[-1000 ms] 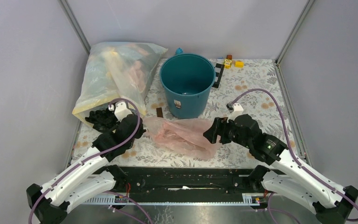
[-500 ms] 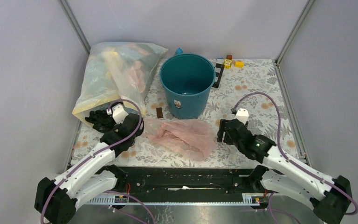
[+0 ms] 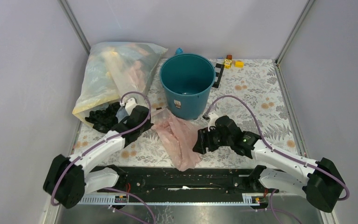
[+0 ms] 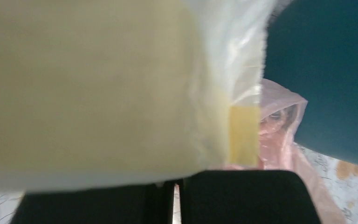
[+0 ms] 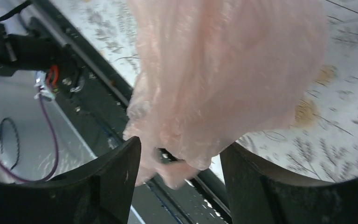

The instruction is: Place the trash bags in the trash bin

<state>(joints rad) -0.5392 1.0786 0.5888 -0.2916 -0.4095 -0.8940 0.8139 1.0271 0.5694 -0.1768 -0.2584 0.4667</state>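
Observation:
The teal trash bin point(image 3: 187, 84) stands upright at the back centre, and its wall point(image 4: 326, 70) fills the left wrist view's right side. A pink trash bag point(image 3: 179, 137) lies in front of it, stretched from near the bin toward the table's near edge. My right gripper point(image 3: 199, 142) is open at the bag's right side. In the right wrist view its jaws point(image 5: 182, 172) stand on either side of the bag's hanging end point(image 5: 223, 70). My left gripper point(image 3: 145, 117) is shut at the bag's far left corner, under a yellowish clear bag point(image 4: 98, 84). Whether it pinches any film is hidden.
A large clear yellowish bag point(image 3: 114, 79) stuffed with items leans at the back left. Crumpled black bags point(image 3: 103, 119) lie beside it. Small toy blocks point(image 3: 233, 62) and a black strip point(image 3: 219, 74) sit to the right of the bin. The black base rail point(image 3: 182, 177) runs along the near edge.
My right gripper swung left to the pink bag's near end and its jaws narrowed. The bag turned from lying crosswise to lying front to back. My left gripper moved toward the bin.

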